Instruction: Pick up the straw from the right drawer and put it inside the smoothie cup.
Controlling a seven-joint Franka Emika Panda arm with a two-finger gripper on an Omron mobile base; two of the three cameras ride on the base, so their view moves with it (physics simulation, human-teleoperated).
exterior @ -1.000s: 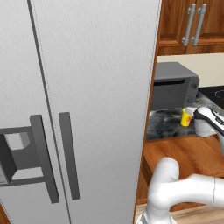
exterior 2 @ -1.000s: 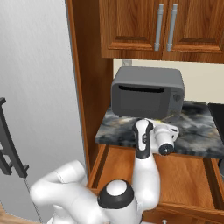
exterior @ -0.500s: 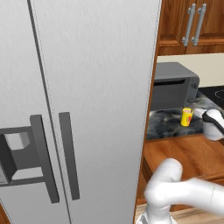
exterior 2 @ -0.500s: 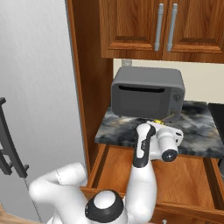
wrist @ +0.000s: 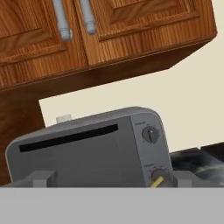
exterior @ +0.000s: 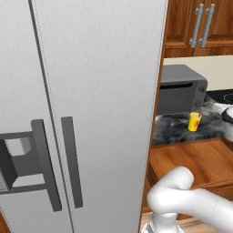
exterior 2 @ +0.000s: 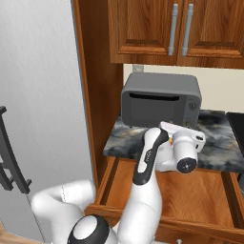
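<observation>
The smoothie cup is small and yellow with a red mark, and it stands on the dark marbled counter in front of the grey microwave's right end. The right drawer is pulled out below that counter, and its reddish wooden inside faces up. The straw is in view. My arm reaches up over the drawer, with the hand level with the counter edge. My gripper is open with nothing between its tips and points at the microwave. A sliver of yellow shows low between the tips.
The grey microwave sits at the back of the counter under wooden upper cabinets with long silver handles. A tall steel fridge walls off the left side. A dark stovetop edge lies at the far right.
The hand has swung to the right and slightly higher, away from the yellow cup in the left base view. The jaws have stayed open.
</observation>
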